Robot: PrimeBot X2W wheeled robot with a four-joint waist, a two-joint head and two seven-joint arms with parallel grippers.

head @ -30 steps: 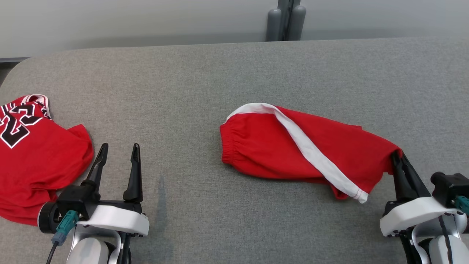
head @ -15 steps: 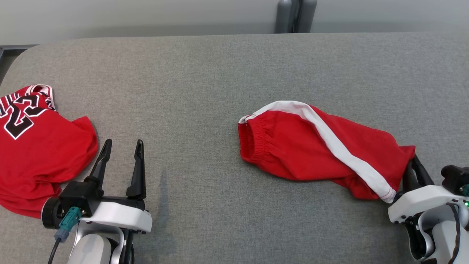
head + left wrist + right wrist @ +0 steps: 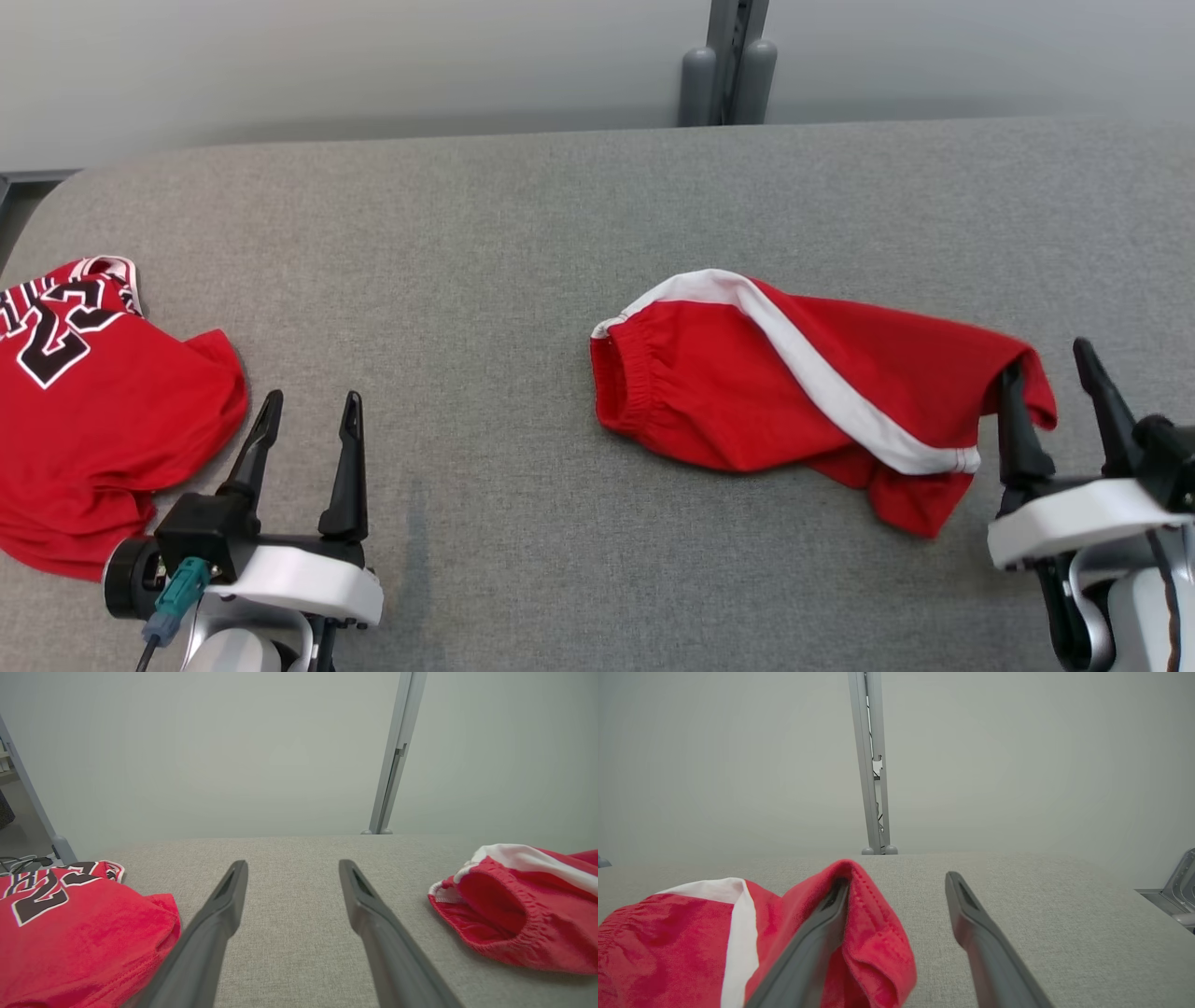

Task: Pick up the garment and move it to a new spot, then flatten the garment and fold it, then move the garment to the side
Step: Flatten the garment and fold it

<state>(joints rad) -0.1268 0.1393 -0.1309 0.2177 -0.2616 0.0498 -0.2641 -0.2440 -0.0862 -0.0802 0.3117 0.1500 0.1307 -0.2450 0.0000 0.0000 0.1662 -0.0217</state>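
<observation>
You can read a black, white-edged "2" on the red fabric jersey [image 3: 93,420]; its neighbouring digit is unclear.

Jersey [image 3: 93,439] at table's [image 3: 467,233] left edge, shorts [image 3: 794,392] right of centre, the two well apart. Left gripper [image 3: 311,401] just right of jersey, near front. Right gripper [image 3: 1046,359] at shorts' right end — hem draped over its left finger. Post [image 3: 726,65] behind table.

Red shorts [image 3: 728,411], red jersey [image 3: 93,420], grey table [image 3: 467,233]
</observation>
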